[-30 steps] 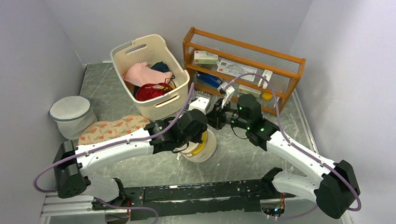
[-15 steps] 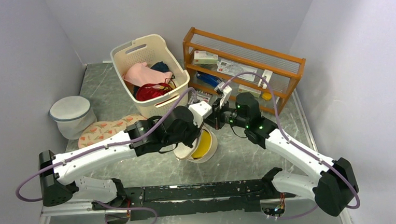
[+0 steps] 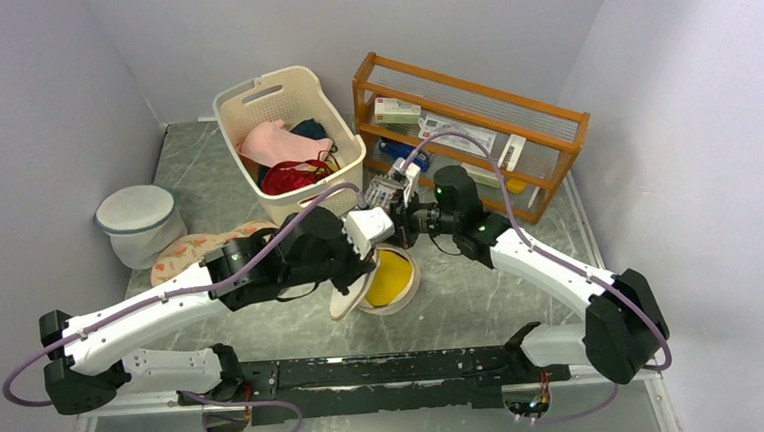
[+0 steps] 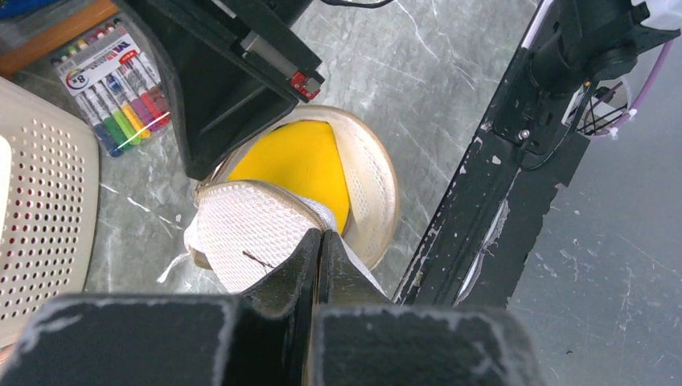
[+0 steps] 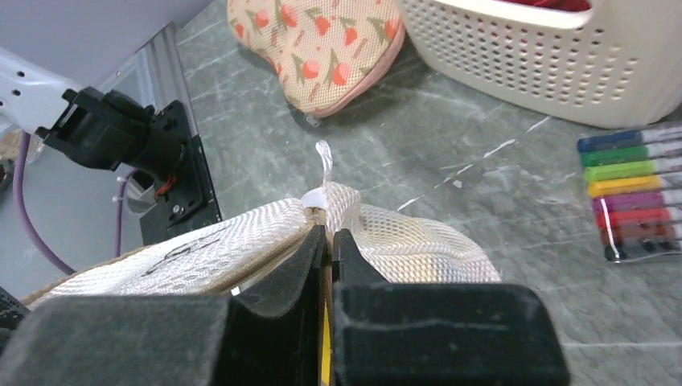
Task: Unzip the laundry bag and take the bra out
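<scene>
The cream mesh laundry bag stands in the middle of the table with its zip open. Its flat lid, marked with a black outline, is folded back toward the near left. A yellow bra fills the inside and also shows in the left wrist view. My left gripper is shut on the lid's edge. My right gripper is shut on the bag's far rim by the zip seam. The bag's mesh wall bulges beside the right fingers.
A cream laundry basket with clothes stands behind the bag. A wooden rack is at the back right. A marker pack lies between them. A floral pouch and a white round mesh bag are at the left.
My left gripper has pulled the lid back toward the near left, so the bag gapes wider and more yellow shows. My right gripper has shifted left, holding the far rim.
</scene>
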Tool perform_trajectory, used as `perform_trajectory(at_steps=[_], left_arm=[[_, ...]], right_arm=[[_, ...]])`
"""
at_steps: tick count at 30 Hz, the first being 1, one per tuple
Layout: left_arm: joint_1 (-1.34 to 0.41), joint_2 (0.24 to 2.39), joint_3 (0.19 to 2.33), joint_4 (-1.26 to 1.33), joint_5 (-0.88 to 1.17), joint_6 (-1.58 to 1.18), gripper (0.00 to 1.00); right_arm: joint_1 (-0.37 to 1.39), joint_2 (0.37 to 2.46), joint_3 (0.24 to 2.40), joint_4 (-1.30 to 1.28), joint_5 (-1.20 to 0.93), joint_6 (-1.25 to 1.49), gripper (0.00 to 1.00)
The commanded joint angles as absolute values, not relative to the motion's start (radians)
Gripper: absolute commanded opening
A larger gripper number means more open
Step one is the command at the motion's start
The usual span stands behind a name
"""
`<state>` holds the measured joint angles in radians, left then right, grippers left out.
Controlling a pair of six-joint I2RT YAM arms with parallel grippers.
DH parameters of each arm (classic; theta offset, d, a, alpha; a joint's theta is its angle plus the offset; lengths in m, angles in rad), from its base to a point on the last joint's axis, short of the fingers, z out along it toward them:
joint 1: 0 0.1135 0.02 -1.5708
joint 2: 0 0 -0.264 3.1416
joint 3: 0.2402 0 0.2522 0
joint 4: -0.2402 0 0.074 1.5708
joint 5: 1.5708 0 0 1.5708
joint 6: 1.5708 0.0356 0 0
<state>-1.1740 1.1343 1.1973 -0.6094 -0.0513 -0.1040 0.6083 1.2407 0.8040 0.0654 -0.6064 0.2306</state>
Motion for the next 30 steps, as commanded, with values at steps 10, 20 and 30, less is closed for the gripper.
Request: perform_trajectory(at_steps=[10, 20, 30], left_arm=[[-1.095, 1.111, 1.214, -0.552, -0.006, -0.233, 0.07], [-0.801, 1.123, 1.211, -0.528, 0.259, -0.426, 0.07], [-0.730, 1.157, 1.187, -0.452, 0.285, -0.592, 0.07]], right_arm=[[0.602, 1.267, 0.880, -0.134, -0.467, 0.260, 0.17], [0.602, 1.252, 1.095, -0.726, -0.033, 0.341, 1.00], [0.724, 1.280, 1.037, -0.782, -0.200, 0.613, 1.00]])
